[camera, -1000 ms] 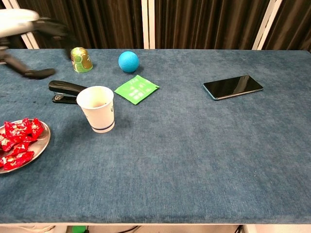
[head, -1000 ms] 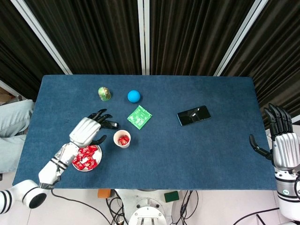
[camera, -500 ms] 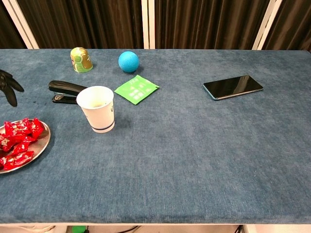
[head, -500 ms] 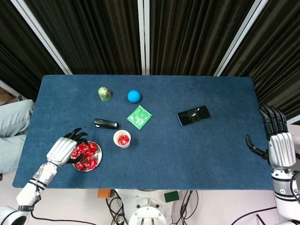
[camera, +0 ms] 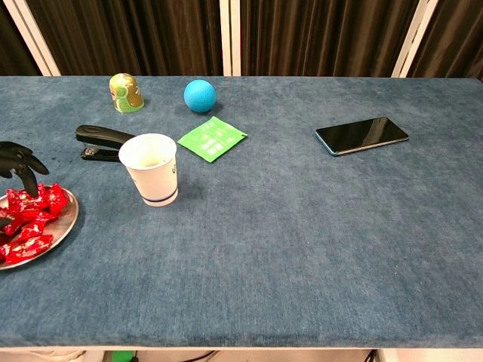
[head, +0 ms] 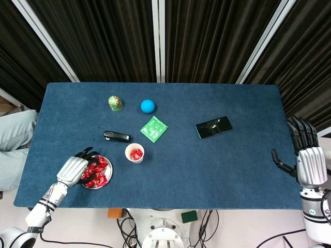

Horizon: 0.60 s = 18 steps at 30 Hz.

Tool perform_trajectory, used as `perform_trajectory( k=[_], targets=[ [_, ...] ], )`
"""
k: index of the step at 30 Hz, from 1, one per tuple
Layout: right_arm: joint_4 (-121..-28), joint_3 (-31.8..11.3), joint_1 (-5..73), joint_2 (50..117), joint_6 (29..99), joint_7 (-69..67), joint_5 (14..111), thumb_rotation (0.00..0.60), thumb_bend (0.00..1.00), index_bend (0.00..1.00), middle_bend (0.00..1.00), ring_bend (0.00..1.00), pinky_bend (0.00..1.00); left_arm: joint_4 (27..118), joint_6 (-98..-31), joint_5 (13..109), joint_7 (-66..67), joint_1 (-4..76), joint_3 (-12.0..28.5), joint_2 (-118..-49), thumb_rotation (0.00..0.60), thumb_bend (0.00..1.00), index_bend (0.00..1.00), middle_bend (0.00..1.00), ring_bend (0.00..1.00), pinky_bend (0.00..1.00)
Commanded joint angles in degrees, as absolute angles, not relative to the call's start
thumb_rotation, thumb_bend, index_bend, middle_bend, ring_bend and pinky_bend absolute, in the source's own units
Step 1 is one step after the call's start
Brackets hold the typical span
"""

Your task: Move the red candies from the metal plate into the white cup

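Since half a second ago, our left hand (head: 74,169) has slid a little closer over the metal plate (head: 103,183), fingertips now dipping toward the red candies (head: 96,171) at the plate's 9 o'clock side; our right hand (head: 308,163) has barely shifted at the table's 3 o'clock edge.

We see the left hand's dark fingers (camera: 23,162) loosely spread and curved downward over the pile, with nothing pinched between them yet as far as we can tell. The right hand hangs with fingers apart, holding nothing.

Most of the candies lie heaped on the plate near the table's 7 o'clock corner. A few already sit inside the white cup (head: 135,152), which stands just beside the plate at its 2 o'clock.

We judge the candies to be light, small and wrapped in crinkly film, so they are likely slippery and prone to slide on the smooth metal. We would take one from the top of the heap, pinching across its body or a twisted wrapper end between thumb and a finger, not scooping, so the plate does not skate.

A black stapler (head: 117,136), green packet (head: 154,128), blue ball (head: 148,106), green-gold figurine (head: 115,103) and phone (head: 213,126) lie farther toward 12 o'clock.
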<state>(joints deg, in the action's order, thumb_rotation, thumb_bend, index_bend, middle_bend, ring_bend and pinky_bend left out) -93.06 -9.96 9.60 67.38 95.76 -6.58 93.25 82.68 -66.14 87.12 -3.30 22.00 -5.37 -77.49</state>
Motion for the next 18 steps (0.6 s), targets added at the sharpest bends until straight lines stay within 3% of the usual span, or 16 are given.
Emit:
perform_trajectory(
  k=[1, 18],
  targets=[
    [-93.02, -10.00, 9.66, 67.41, 95.68, -6.58, 93.21, 0.600, 0.37, 0.00, 0.00, 0.00, 0.00, 81.94, -66.00, 87.41, -3.13, 21.90, -5.37, -78.17, 0.600, 0.30, 0.41, 0.19, 0.05, 0.25],
    [-93.48, -10.07, 9.86, 67.33, 95.25, -5.73, 93.02, 0.600, 0.37, 0.00, 0.00, 0.00, 0.00, 77.94, -66.05, 87.70, -1.64, 21.90, -4.05, -81.09, 0.600, 0.30, 0.45, 0.21, 0.05, 0.25]
  ],
)
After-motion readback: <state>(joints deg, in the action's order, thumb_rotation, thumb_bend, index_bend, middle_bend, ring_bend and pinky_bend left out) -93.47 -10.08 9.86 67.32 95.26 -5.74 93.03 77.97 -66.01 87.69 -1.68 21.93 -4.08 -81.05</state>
